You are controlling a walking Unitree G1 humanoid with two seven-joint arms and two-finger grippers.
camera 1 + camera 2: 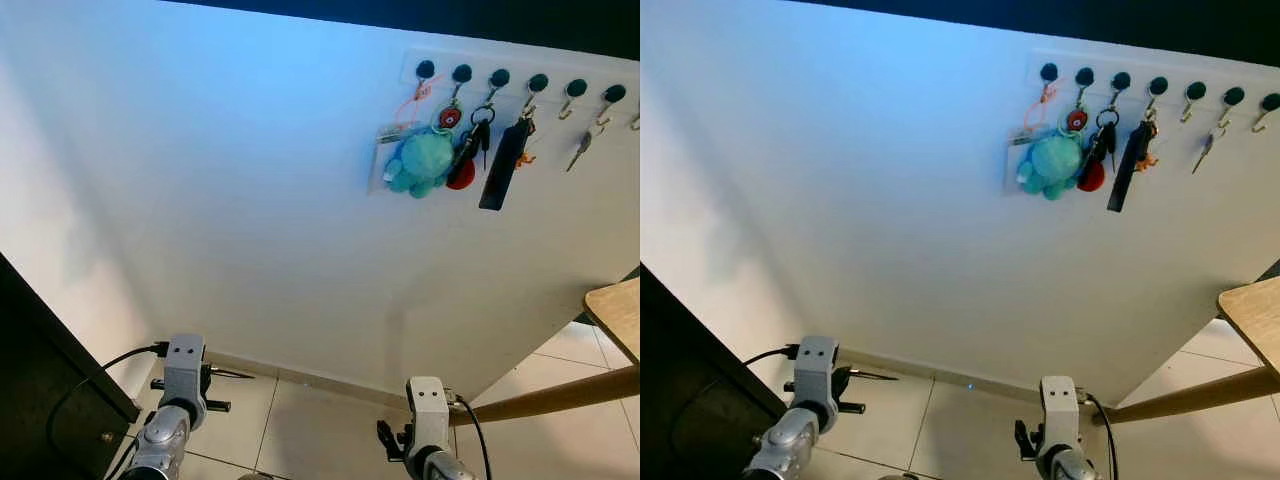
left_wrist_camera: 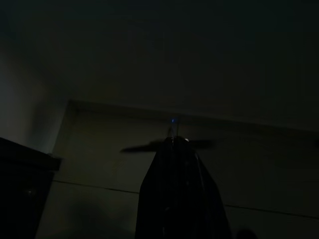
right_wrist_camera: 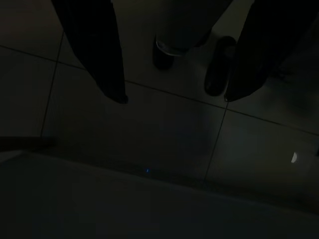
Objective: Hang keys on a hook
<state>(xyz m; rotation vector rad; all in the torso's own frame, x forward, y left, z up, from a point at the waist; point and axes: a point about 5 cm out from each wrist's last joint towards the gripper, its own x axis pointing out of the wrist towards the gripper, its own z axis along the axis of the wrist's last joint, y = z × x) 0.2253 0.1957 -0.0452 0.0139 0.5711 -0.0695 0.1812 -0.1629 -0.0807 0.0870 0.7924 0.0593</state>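
High on the white wall a row of black-knobbed hooks (image 1: 499, 77) runs to the right. On them hang a teal plush toy (image 1: 425, 158), a red fob (image 1: 461, 175), black keys (image 1: 482, 135), a long black fob (image 1: 503, 165) and a small silver key (image 1: 580, 150). One hook (image 1: 574, 92) between them looks bare. My left gripper (image 2: 172, 142) is low at the left, far below the hooks, shut on a thin key (image 1: 238, 376) that sticks out sideways. Low at the right, my right gripper (image 3: 174, 98) hangs open over the floor tiles, holding nothing.
A dark cabinet (image 1: 40, 390) stands close at the left, with a black cable (image 1: 100, 372) running to my left wrist. A wooden table top (image 1: 618, 310) and its slanted leg (image 1: 560, 398) reach in from the right. Two dark shapes (image 3: 219, 64) stand on the tiles.
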